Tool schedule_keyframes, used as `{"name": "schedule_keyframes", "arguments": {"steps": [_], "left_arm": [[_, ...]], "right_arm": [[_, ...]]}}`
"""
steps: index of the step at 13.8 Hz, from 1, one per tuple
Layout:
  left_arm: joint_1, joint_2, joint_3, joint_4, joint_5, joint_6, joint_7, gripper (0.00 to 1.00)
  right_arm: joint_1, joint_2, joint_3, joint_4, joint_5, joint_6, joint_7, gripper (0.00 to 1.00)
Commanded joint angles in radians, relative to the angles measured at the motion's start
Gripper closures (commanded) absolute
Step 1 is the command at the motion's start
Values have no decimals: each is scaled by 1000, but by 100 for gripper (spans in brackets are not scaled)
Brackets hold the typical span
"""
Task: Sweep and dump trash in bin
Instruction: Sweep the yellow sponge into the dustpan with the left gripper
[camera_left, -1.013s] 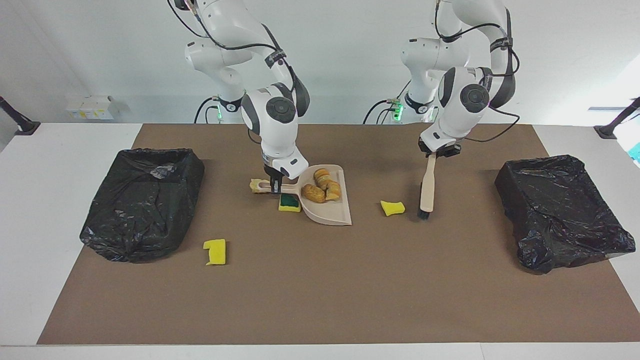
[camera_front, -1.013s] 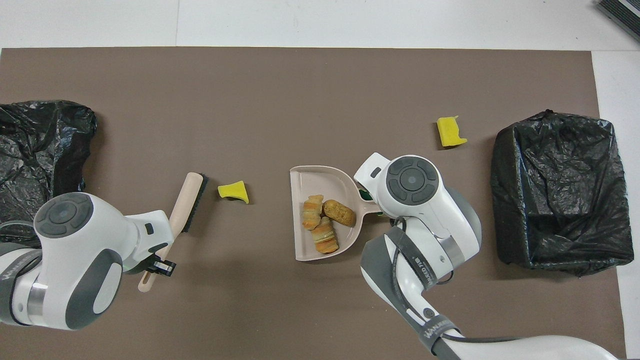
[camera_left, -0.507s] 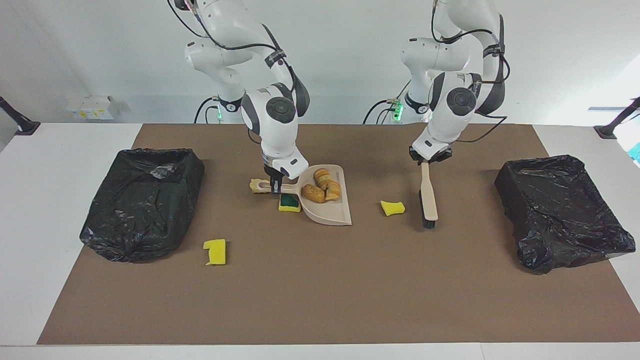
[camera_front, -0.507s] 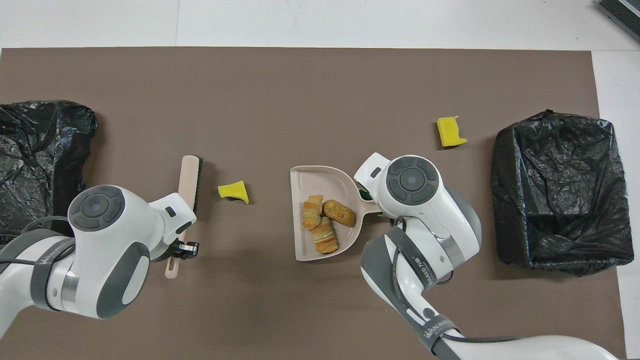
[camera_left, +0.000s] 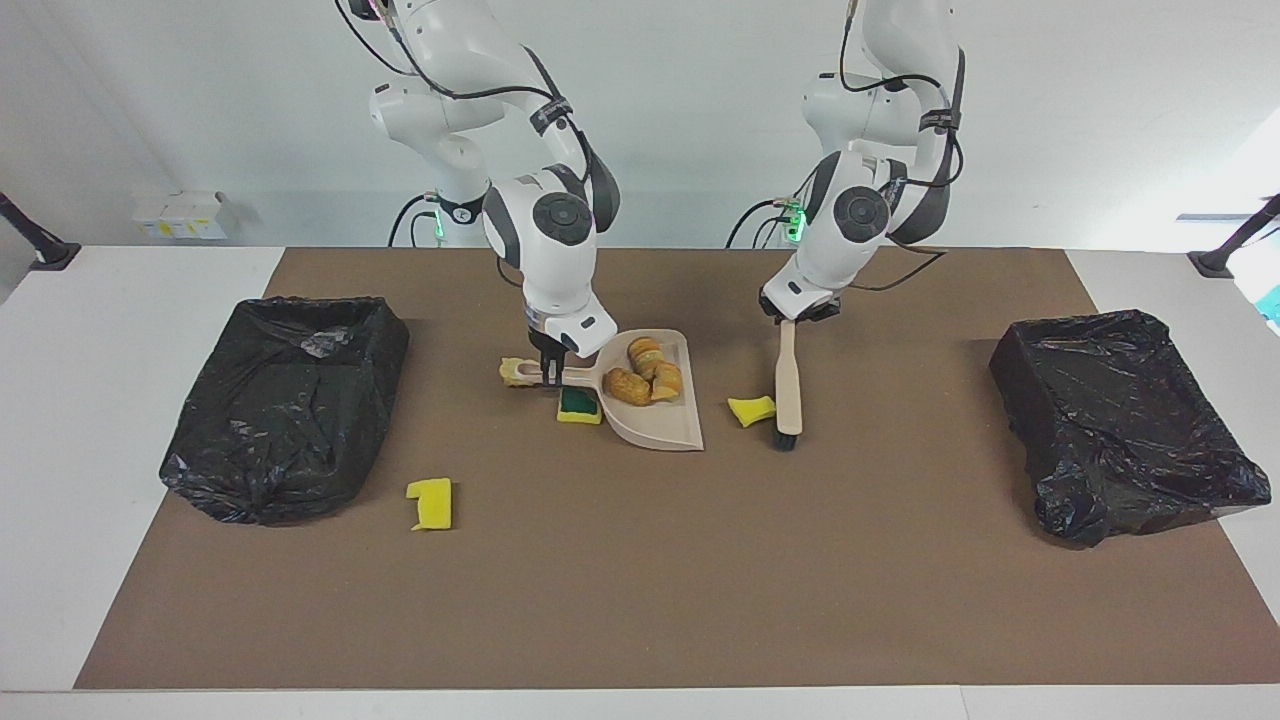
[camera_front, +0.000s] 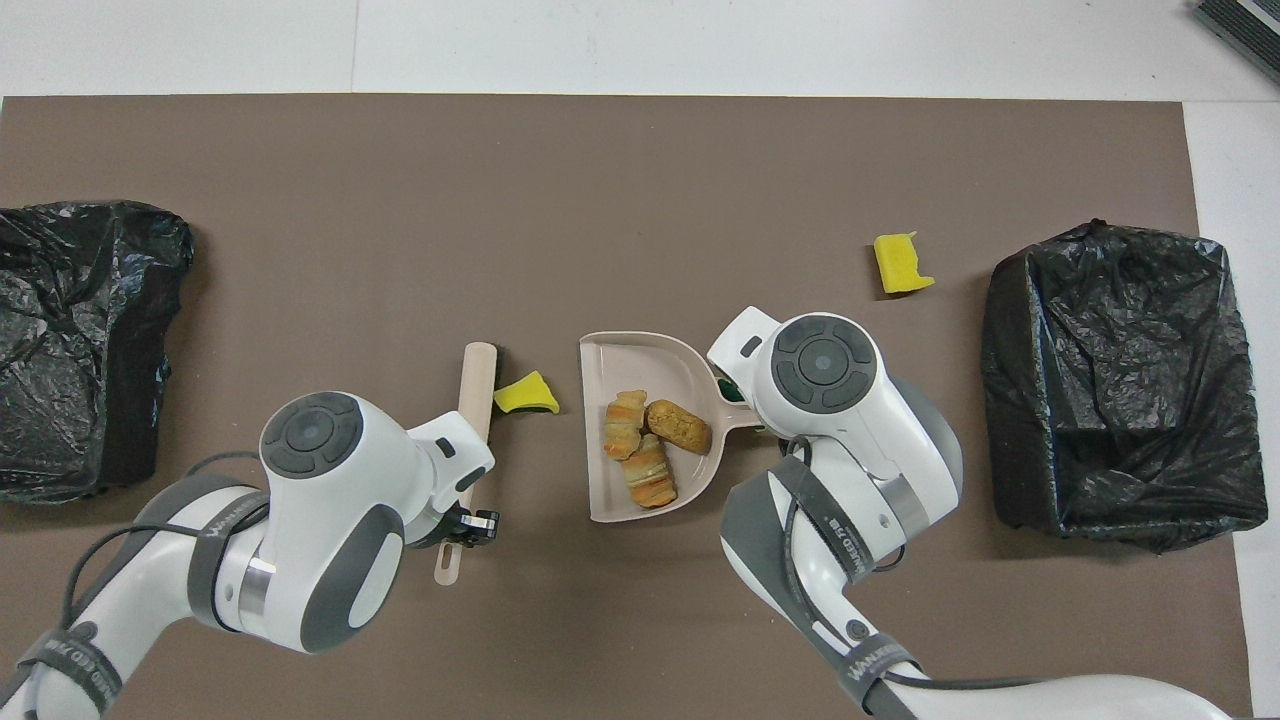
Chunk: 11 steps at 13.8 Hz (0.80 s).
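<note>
Crumpled black bin liners (camera_left: 285, 405) — spongy yellow wedge (camera_left: 751, 410) against bristled brush (camera_left: 788, 385).

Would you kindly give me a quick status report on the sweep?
Left gripper shut on brush, bristles against yellow sponge piece. Right gripper shut on dustpan handle; three bread lumps aboard. Nothing blocking.

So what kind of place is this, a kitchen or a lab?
Most likely a robot lab: two white arms at a table with a brown mat, bag-lined bins and staged sponge scraps.
</note>
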Motion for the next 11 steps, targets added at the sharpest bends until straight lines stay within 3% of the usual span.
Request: {"name": "schedule_keyframes", "arguments": {"steps": [1,5,11], "left_arm": [[-135,8,10,9,-97,72,-164,100],[-230,15,9,37,-229,143,-308,100],[-238,21,13,57,-231,124,-346,100]], "right_arm": [[5,-24,8,-29,-24,8,68,100],[36,-6,8,-28,-24,23,148,100],[22,4,8,-16,-24,23,134,100]]}}
